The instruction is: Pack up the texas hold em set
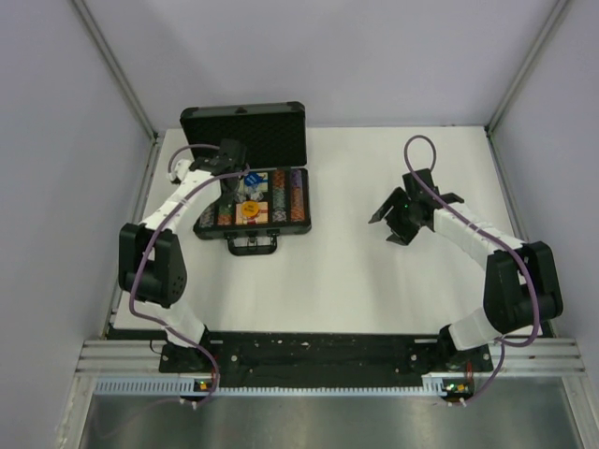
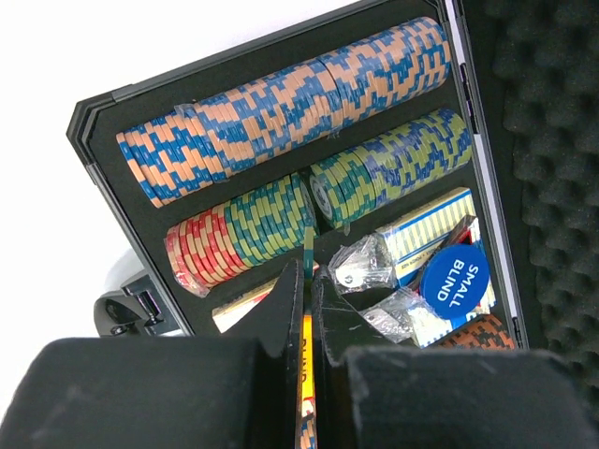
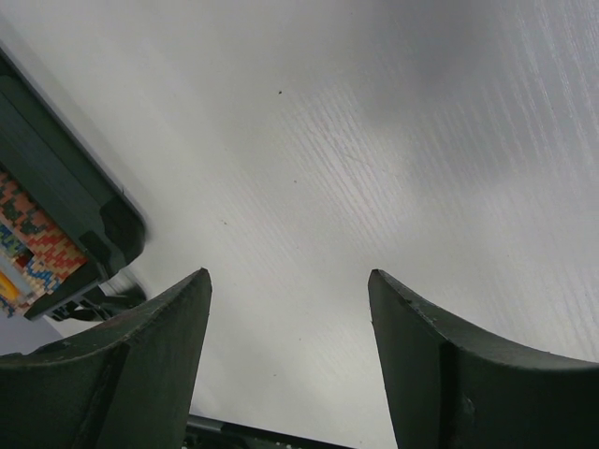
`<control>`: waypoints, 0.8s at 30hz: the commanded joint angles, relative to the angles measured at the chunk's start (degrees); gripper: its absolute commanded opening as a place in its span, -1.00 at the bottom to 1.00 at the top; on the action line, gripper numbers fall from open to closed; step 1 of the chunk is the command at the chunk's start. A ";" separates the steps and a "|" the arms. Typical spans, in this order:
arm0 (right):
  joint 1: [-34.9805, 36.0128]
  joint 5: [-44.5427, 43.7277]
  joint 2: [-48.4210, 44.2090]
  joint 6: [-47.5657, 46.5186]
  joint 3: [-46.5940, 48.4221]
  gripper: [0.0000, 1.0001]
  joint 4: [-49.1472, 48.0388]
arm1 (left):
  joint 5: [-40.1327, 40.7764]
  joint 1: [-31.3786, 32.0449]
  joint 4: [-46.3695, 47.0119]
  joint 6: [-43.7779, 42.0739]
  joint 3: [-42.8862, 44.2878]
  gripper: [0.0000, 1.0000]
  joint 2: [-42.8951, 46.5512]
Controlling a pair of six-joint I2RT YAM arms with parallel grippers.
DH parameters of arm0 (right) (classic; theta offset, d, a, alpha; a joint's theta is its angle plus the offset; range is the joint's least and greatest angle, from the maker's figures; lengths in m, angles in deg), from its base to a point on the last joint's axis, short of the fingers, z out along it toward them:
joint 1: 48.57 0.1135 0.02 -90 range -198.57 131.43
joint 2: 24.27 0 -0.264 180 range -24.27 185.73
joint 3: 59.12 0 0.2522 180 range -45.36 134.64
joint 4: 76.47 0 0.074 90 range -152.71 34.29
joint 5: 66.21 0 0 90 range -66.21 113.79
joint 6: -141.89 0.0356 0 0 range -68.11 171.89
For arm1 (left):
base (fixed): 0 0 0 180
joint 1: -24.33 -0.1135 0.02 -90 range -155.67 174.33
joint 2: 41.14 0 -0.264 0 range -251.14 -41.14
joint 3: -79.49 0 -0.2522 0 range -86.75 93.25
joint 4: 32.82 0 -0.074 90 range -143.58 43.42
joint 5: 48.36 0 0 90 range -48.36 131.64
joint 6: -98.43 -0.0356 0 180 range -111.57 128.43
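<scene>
Left tool (image 2: pixel 306 285) is clenched edge-on on a thin, slick green chip (image 2: pixel 306 369) over the open briefcase (image 1: pixel 281 126) at ten o'clock. With its chip rows (image 2: pixel 281 103) it is likely heavy and rigid, so lift it by the handle (image 1: pixel 253 245). Right tool (image 3: pixel 290 318) gapes, empty.

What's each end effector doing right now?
Left end effector: closed, pinching a green chip edge-on.
Right end effector: open, holding nothing.

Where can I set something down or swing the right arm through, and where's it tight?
Free: the bare table between the case and the right gripper, also the strip from the handle to the arm bases. Crowded: inside the case, packed with chip rows, decks and discs, with the left gripper over it.
</scene>
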State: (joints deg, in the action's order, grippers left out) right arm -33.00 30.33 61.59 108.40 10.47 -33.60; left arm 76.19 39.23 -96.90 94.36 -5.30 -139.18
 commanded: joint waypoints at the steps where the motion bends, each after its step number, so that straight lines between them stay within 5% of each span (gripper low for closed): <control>1: -0.63 -0.57 -1.49 -1.23 0.33 0.35 -0.19 | 0.61 -0.48 0.04 6.18 1.00 -1.00 -1.54; 24: -1.42 -0.92 -0.96 -1.67 0.50 0.33 0.34 | -1.67 -2.41 3.13 6.97 1.52 -0.99 -6.20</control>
State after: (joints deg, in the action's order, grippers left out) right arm -33.72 30.09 61.59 107.40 10.47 -32.97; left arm 75.11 37.70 -95.02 100.50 -5.21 -143.81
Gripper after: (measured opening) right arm 0.665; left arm 0.034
